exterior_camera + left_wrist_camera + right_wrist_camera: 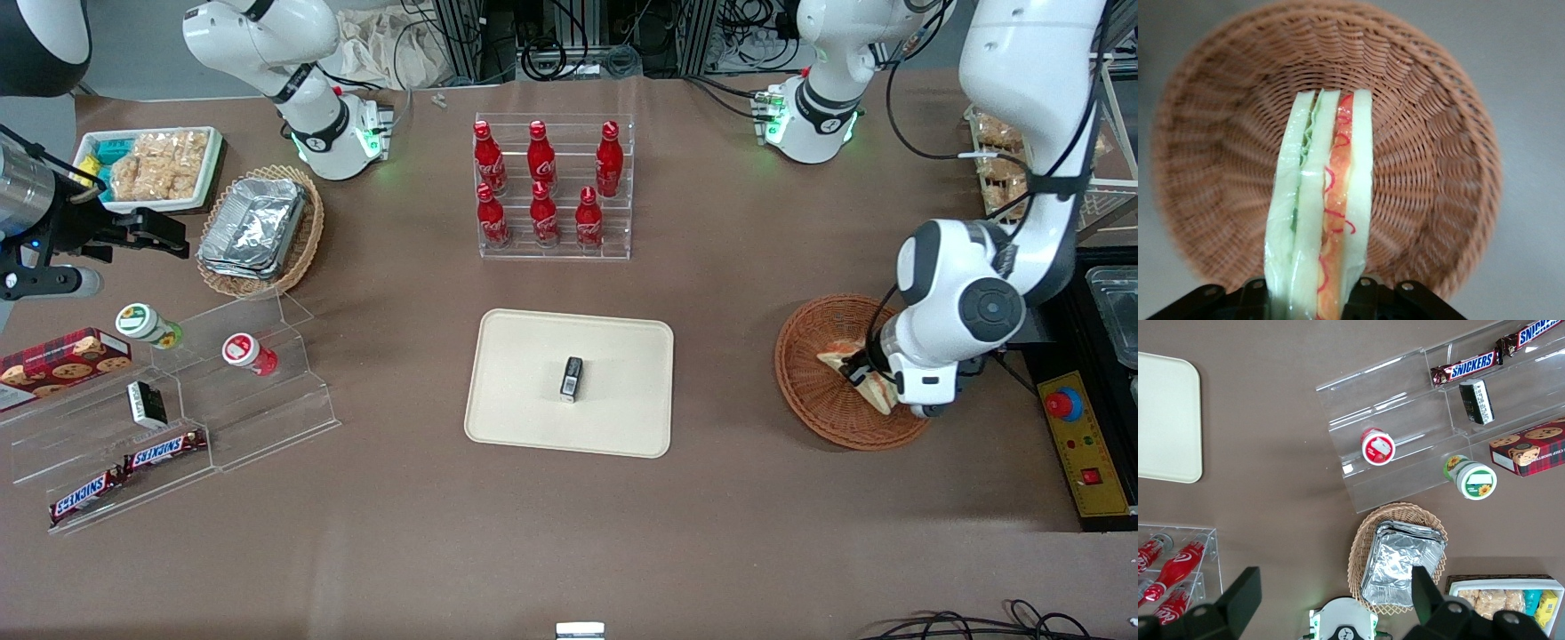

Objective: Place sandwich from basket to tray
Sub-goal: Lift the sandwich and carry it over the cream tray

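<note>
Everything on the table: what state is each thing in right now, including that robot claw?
sandwich: held upright between the fingers, over the basket.
basket: sits on the table, nothing else visible inside.
gripper: shut on the sandwich, over the basket.
tray: flat on the table, with one small dark packet on it.
cola bottles: upright in their clear rack, capped.
foil containers: stacked in the tan basket.

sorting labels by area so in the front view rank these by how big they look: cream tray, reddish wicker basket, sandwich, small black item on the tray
1. tray
2. basket, partly hidden by the arm
3. sandwich, mostly hidden; the tool grips it over the basket
4. small black item

Sandwich versus black item is unsure, since little of the sandwich shows.
</note>
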